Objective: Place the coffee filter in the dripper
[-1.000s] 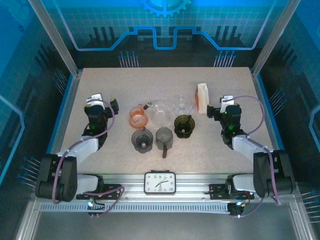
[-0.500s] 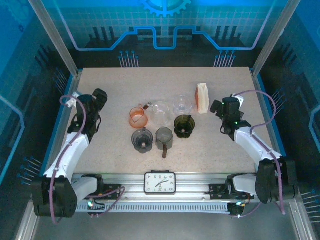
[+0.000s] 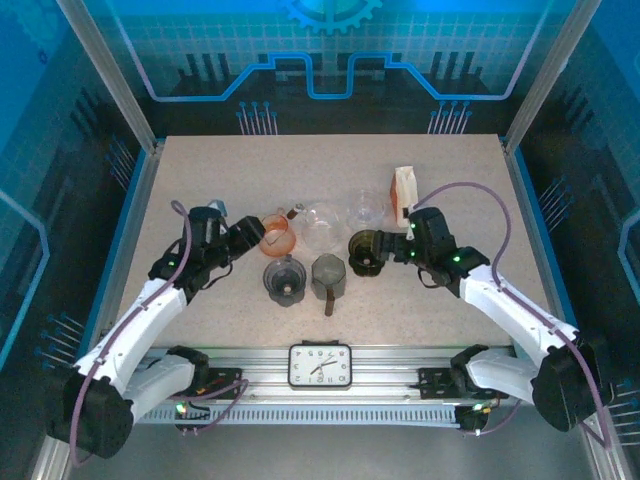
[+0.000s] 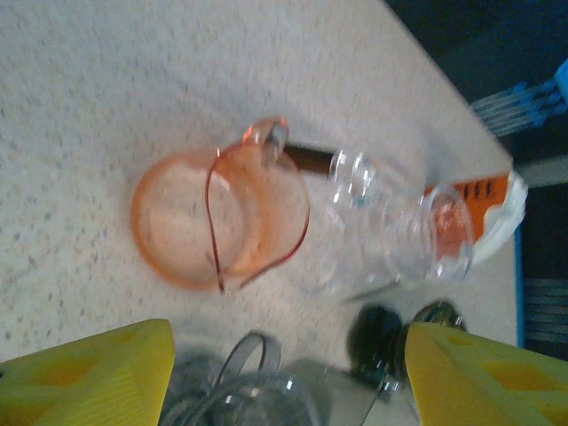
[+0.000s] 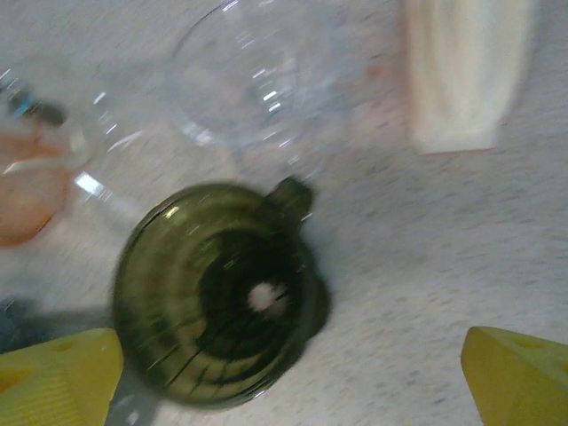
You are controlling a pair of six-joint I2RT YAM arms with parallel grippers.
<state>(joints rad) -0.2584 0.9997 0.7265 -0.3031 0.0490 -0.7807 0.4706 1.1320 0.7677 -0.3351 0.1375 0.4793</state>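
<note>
With the left end effector [image 3: 248, 238] and right end effector [image 3: 398, 246] both open and empty, reaching for the coffee filter pack [image 3: 404, 193] (upright beyond the green dripper [image 3: 367, 250]) may topple it or knock the clear dripper [image 3: 365, 208] beside it.

The left arm [image 3: 150, 310] and right arm [image 3: 505, 300] are wearing white shells between black joint housings. A purple cable [image 3: 183, 230] is trailing along each (looping loose near the wrist), and the fingers [image 4: 84, 373] are showing bright yellow, with recessed pockets, in both wrist views.
</note>
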